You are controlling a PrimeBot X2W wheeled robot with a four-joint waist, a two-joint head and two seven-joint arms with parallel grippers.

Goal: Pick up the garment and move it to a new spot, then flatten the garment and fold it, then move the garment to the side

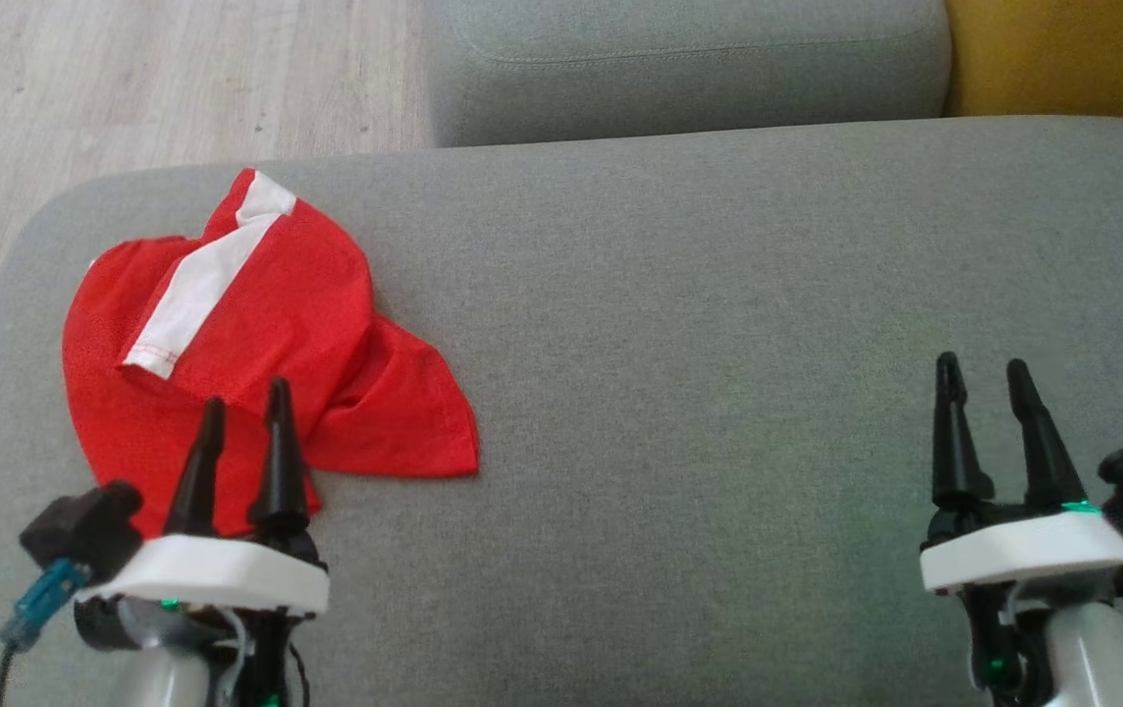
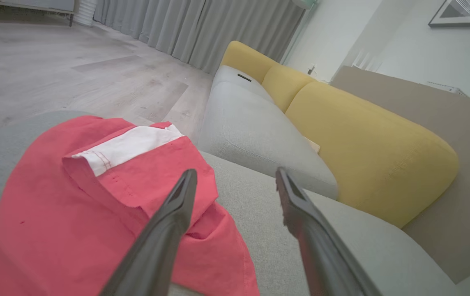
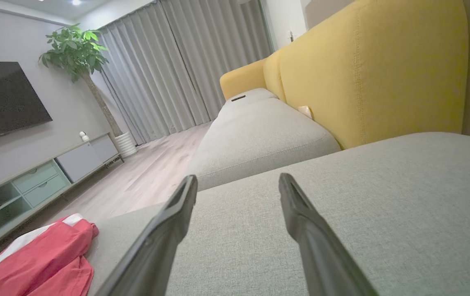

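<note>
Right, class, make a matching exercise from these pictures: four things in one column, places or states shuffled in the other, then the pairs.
1. crumpled red mesh garment with white stripe
2. left tool
3. right tool
4. yellow padded backrest

A. open, over bare grey fabric cushion
B. top right corner of head view
C. bunched at the cushion's left end
D. open, at the garment's near edge

Pairs: 1-C, 2-D, 3-A, 4-B

Head view looks down on the cushion [image 1: 719,295]; low wrist views share the garment [image 2: 54,213].
</note>
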